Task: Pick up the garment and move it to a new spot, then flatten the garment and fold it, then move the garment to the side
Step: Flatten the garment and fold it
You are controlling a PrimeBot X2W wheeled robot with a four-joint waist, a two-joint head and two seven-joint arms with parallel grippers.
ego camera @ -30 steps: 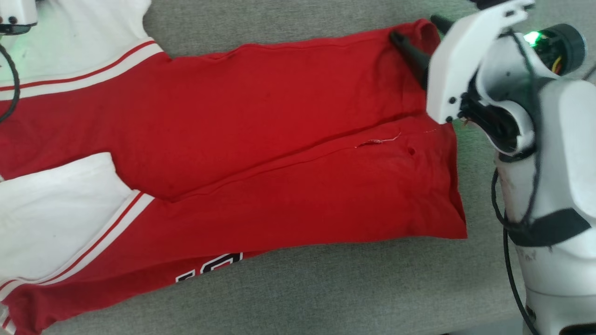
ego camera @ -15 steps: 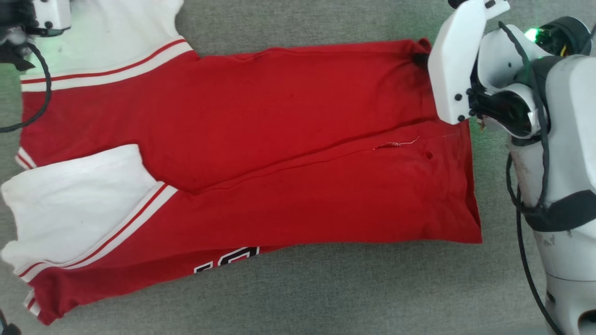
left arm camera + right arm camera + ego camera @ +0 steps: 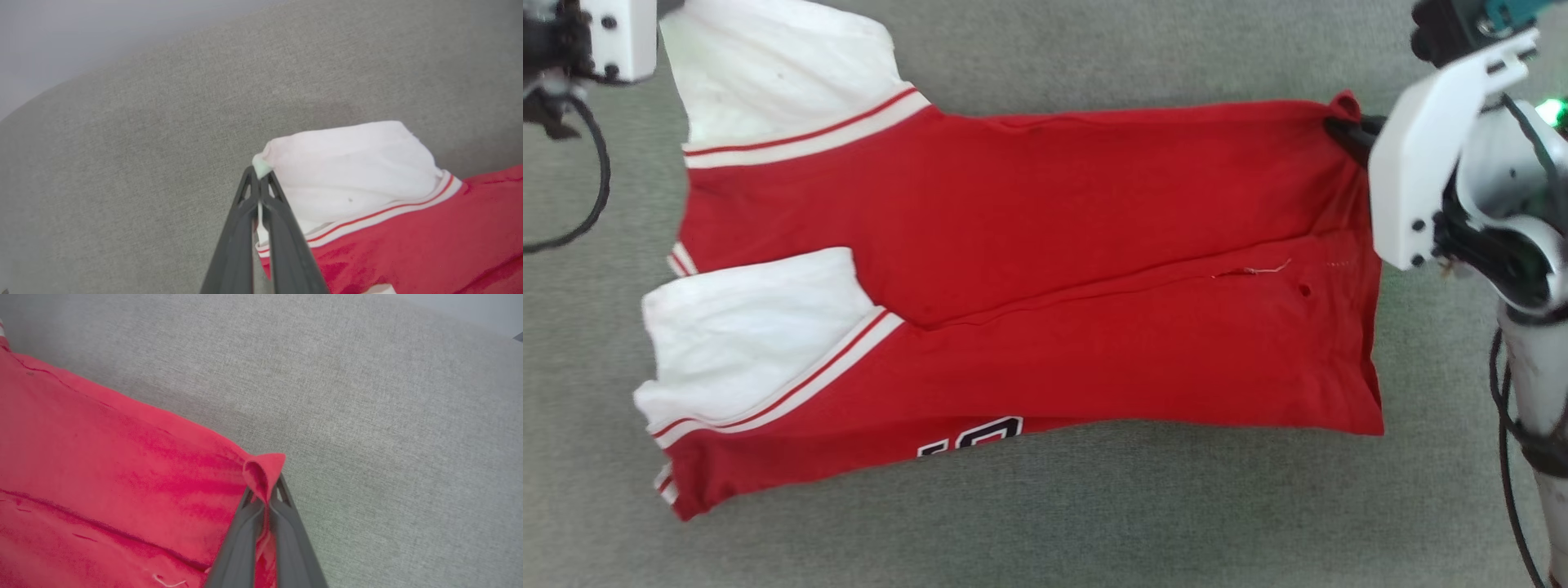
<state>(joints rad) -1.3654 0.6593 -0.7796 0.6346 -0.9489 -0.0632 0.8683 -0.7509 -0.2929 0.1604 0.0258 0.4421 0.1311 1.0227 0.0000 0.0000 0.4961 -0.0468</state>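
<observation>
The garment [image 3: 1054, 245] lies stretched left to right on the grey fabric surface, its red body folded lengthwise along a middle crease. One white sleeve [image 3: 752, 327] lies on the near left and the other [image 3: 784, 73] at the far left. A bit of black print [image 3: 972, 433] peeks out at the near edge. My left gripper [image 3: 260, 179] is shut on the far white sleeve's edge [image 3: 347, 171]. My right gripper [image 3: 264, 494] is shut on the red hem's far corner [image 3: 263, 467], and its dark fingers [image 3: 1347, 135] show at the garment's upper right.
The grey fabric surface [image 3: 1094, 514] spreads all around the garment, with wide bands near and far. A black cable [image 3: 598, 188] hangs from my left wrist housing [image 3: 613, 37]. My white right forearm [image 3: 1429, 171] and its cables stand along the right edge.
The head view has shifted, so the garment sits further right in it and shows whole. My left gripper keeps its hold, and my right gripper has closed on the hem's corner. The far edge now runs straighter and tauter.
</observation>
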